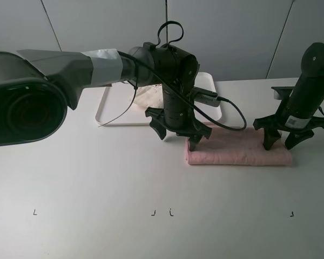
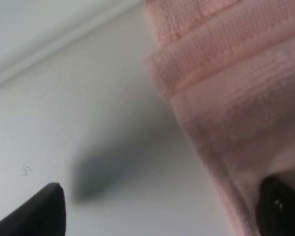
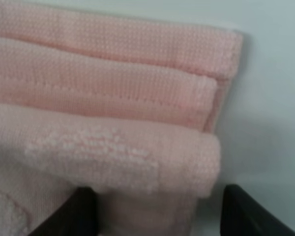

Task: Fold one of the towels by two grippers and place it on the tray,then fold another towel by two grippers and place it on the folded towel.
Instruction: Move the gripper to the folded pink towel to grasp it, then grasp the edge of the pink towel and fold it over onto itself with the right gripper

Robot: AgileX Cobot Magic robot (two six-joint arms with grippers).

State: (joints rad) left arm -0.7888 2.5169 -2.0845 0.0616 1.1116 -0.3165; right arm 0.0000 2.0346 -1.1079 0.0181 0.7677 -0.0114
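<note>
The left claw (image 1: 178, 137) gapes wide at one end of the folded pink terry towel (image 1: 232, 154), the right claw (image 1: 281, 144) straddles the other, grip unclear; the cream towel (image 1: 148, 97) on the tray (image 1: 116, 108) is half-hidden.

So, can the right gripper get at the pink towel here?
Likely yes: the right gripper sits over the right end of the pink towel, its half-open jaws straddling the folded edge, with the towel's end in between.

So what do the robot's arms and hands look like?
The left arm and right arm are thick and black. The left hand and right hand are black too, with short fingers splayed like little legs. A thin black cable loops off the left arm, and the right arm wears a small white label.
</note>
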